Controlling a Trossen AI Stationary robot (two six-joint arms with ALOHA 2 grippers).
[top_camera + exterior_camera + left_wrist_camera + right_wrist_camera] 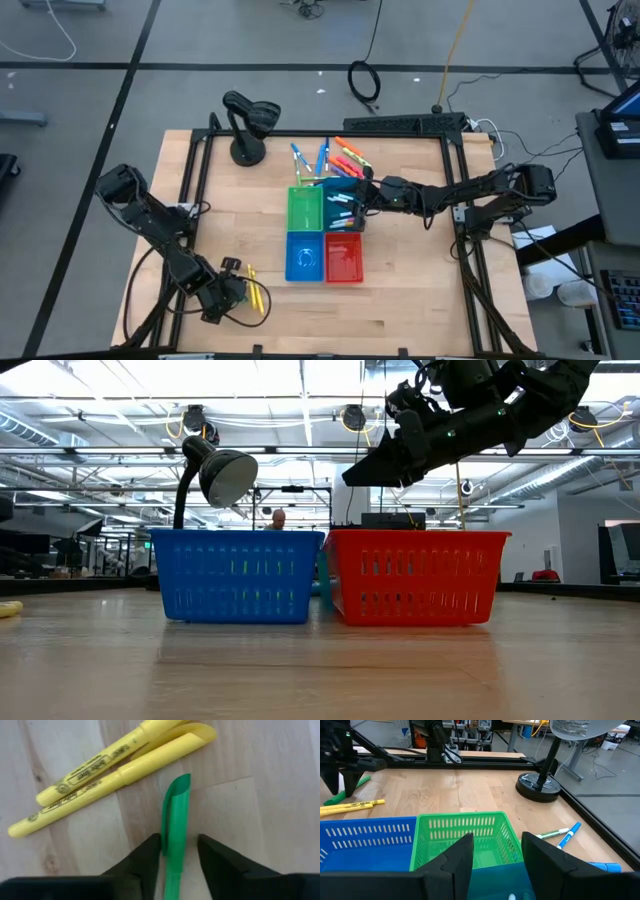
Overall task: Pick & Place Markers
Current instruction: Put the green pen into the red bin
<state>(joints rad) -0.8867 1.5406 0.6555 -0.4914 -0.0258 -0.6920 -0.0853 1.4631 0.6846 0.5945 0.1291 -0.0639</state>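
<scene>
One green marker (176, 820) between left tool (179, 855) fingers

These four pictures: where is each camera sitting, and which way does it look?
High view: above, looking down; both arms, four bins, markers.
Low view: table height, facing the blue bin and red bin; right arm overhead.
Left wrist view: on the left arm, looking down; its tool straddles a green marker beside yellow markers.
Right wrist view: on the right arm; its tool over the green bin.
Shared: both wrist views show the yellow markers.
</scene>
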